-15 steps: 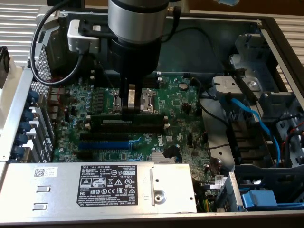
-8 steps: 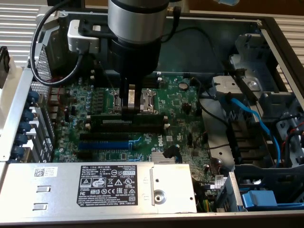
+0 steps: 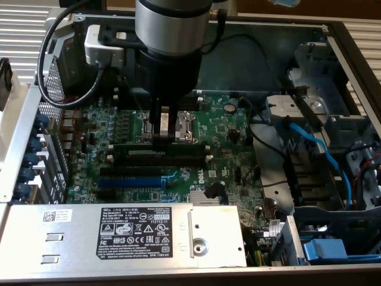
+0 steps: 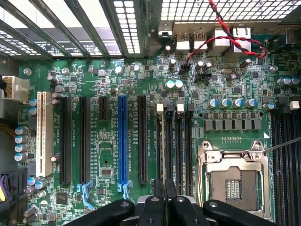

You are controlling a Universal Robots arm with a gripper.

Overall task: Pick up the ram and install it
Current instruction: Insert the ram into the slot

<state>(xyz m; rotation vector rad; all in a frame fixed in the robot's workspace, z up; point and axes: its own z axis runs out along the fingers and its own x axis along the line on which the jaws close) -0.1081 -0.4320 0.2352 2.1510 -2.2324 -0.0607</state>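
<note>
The pincer (image 3: 165, 138) is pinched narrow on the ram (image 3: 178, 153), which stands on its thin edge over the black slots (image 4: 188, 141) (just farther than the blue slot (image 3: 128, 182)), so it should be held straight and pressed down evenly.

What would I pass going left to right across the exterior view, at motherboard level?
Blue card slot → pincer closed on the ram → coin battery → blue cable.
</note>
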